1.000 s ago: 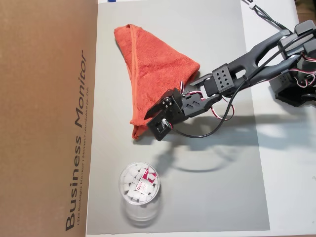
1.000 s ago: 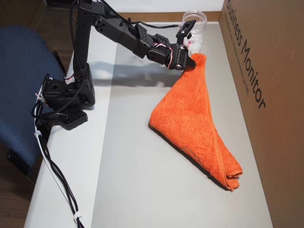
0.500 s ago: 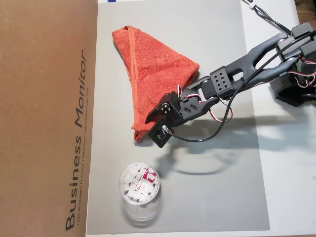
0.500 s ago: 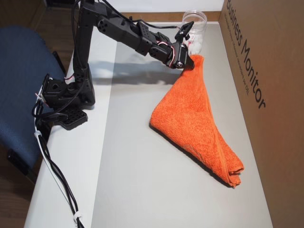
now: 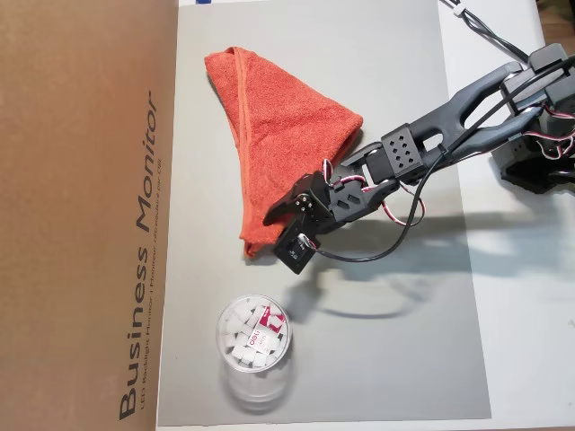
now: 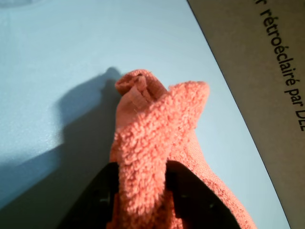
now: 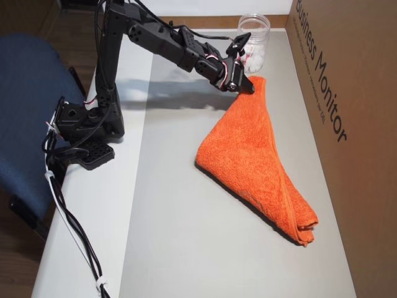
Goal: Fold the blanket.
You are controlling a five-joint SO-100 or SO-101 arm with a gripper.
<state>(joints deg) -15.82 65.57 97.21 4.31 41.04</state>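
The blanket [image 5: 278, 135] is an orange-red terry towel lying folded into a long triangle on the grey mat, also seen as the blanket [image 7: 257, 161] from the other overhead view. One narrow corner is lifted off the mat. My gripper [image 5: 269, 229] is shut on that corner, near the clear jar. In the wrist view the pinched corner of the blanket [image 6: 143, 143] bunches up between my two black fingers [image 6: 102, 195]. The gripper [image 7: 248, 84] holds the tip at the far end of the mat in that overhead view.
A clear plastic jar [image 5: 253, 346] with white pieces inside stands close to the gripper, also seen as the jar [image 7: 255, 38]. A large brown cardboard box [image 5: 85, 215] borders the mat. The arm's base [image 7: 84, 124] is clamped at the table edge by a blue chair [image 7: 25, 105].
The gripper has drawn the held corner slightly toward the arm's side and the jar. The towel has kept its triangle shape and its far end has barely shifted.
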